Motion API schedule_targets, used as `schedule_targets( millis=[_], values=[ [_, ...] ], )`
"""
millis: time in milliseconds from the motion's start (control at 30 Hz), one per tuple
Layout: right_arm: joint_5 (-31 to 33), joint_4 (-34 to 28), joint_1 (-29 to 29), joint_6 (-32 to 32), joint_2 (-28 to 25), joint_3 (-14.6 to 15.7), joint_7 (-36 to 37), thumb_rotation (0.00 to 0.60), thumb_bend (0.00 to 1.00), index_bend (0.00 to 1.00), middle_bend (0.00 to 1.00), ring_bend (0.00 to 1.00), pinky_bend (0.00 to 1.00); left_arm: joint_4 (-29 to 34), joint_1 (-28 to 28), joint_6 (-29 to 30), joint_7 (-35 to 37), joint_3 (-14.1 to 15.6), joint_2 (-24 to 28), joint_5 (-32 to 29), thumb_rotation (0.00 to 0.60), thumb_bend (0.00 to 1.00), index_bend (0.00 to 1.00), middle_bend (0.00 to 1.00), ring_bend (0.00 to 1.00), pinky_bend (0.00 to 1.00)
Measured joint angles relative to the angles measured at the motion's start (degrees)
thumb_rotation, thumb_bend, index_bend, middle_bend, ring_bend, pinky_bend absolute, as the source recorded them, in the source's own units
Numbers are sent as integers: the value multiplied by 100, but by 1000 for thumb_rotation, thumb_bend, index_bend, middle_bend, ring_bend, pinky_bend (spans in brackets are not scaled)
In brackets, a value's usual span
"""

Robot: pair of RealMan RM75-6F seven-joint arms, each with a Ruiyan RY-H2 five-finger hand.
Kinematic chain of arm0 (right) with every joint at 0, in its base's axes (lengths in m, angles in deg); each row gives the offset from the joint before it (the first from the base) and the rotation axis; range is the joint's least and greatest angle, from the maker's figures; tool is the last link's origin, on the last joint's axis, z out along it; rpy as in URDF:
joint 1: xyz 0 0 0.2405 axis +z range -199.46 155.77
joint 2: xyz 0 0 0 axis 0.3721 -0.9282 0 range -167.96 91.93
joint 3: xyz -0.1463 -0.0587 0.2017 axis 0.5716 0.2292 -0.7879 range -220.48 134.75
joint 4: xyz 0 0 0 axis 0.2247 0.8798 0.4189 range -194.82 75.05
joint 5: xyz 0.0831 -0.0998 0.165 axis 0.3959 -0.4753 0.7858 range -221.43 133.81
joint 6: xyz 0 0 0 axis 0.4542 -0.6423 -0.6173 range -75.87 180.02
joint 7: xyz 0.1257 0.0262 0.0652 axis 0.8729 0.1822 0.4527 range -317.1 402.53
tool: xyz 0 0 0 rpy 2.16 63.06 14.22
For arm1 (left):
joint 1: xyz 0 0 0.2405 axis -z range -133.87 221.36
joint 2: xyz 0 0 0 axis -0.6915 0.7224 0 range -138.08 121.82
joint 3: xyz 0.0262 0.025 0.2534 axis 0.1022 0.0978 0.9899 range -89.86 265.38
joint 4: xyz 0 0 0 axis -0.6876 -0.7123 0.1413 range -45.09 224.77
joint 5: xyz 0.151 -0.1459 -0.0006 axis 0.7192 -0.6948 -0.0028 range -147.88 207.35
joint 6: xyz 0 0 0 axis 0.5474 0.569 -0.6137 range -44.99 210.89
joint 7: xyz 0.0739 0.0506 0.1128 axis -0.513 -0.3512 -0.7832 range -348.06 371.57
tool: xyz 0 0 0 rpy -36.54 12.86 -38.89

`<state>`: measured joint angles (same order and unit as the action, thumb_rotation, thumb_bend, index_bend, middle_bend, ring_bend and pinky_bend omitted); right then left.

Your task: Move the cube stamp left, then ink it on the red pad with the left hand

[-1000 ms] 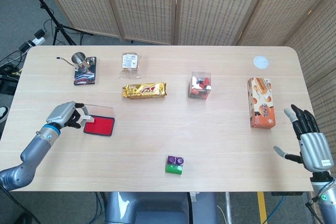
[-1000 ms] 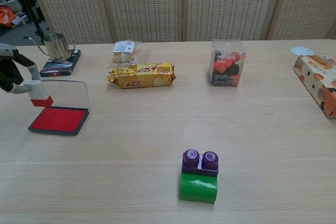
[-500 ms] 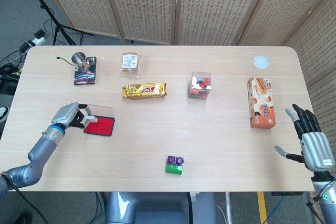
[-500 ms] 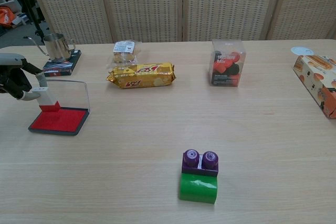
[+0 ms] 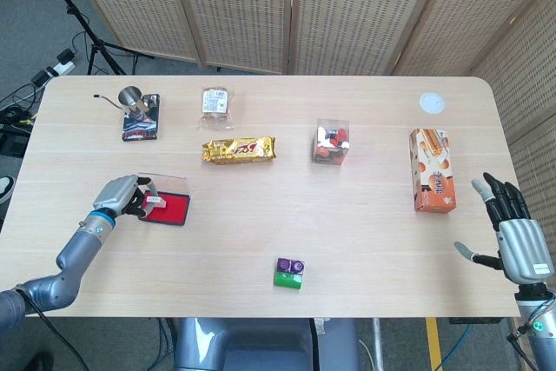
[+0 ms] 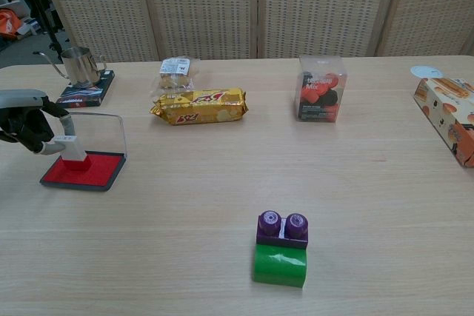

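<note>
Cube stamp [image 6: 75, 151] — small white block with red base, upright, base down on red pad [image 6: 92, 172], near pad's left end. Red pad — flat rectangular tray, dark rim, red ink surface, clear lid [image 6: 104, 132] standing open along far side. Pad lies near desk's left edge, about midway between front and back edges.

The pale wooden surface [image 5: 261, 232] carries a red ink pad [image 5: 167, 207] at the left (its clear lid raised), a book [image 5: 140, 126], a small cake packet [image 5: 214, 101], a yellow biscuit pack [image 5: 239, 149], a clear candy box [image 5: 331, 142], an orange carton [image 5: 433, 170], a white disc [image 5: 432, 102] and a green-and-purple block [image 5: 289, 273].
</note>
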<state>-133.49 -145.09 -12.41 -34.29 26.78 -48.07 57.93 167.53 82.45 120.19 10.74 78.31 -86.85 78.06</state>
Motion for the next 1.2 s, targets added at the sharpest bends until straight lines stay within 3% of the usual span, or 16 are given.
schedule_targets(
  millis=[1200],
  values=[
    [13, -32, -14, -3, -51, -10, 64, 600, 0, 0, 0, 0, 0, -264, 105, 23, -163, 189, -280, -204, 600, 489, 642, 996, 1000, 1000]
  ],
)
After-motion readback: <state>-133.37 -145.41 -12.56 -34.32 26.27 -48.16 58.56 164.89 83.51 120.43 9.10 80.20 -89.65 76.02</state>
